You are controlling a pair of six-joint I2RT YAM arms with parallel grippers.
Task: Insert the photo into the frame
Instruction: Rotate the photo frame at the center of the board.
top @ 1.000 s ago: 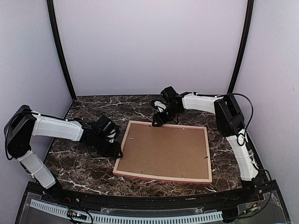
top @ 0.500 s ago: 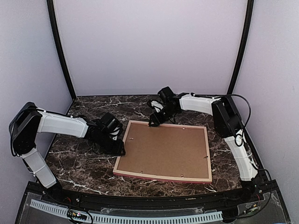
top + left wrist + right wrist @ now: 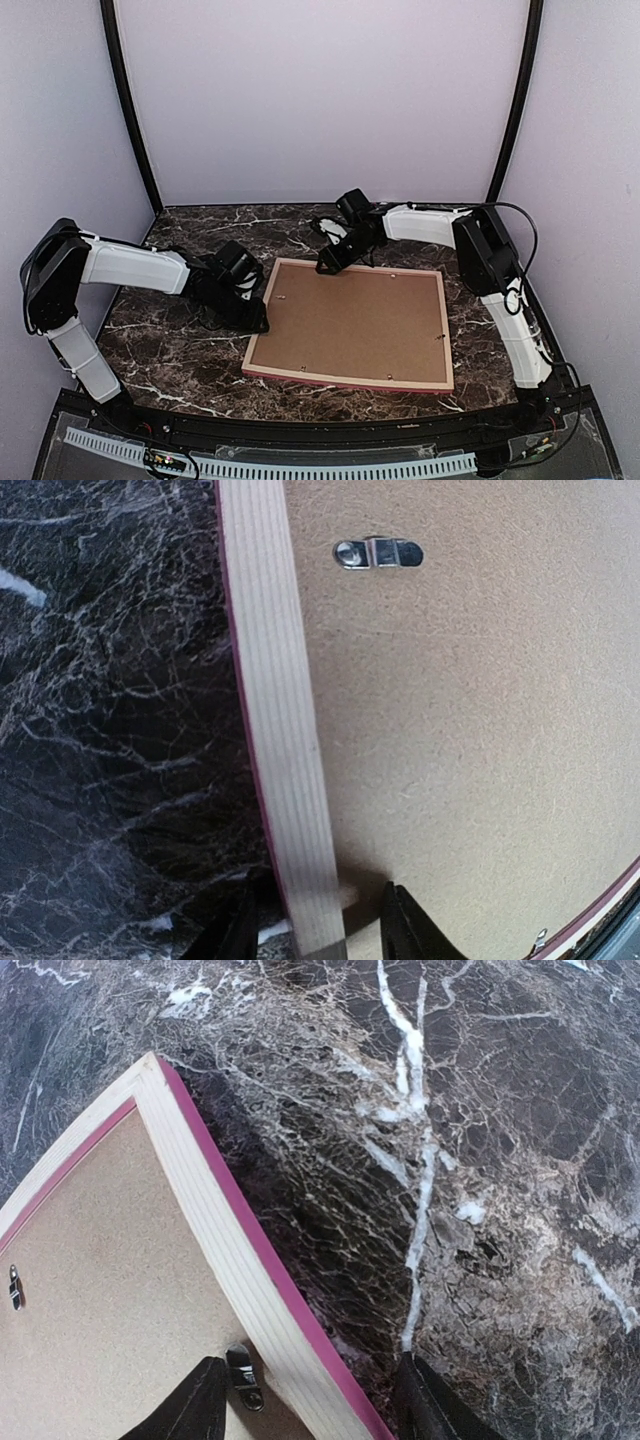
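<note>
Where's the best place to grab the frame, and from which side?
Probably a thin side rail of the frame, from above, one finger outside it, one on the backing board. It lies flat, back up, so only the rails offer a pinchable edge.

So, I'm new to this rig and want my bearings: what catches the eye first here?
A pink-red frame lies face down on a dark marble table, its brown backing board filling the middle. The left pincer straddles its left rail, and the right pincer straddles its far rail near the left corner.
</note>
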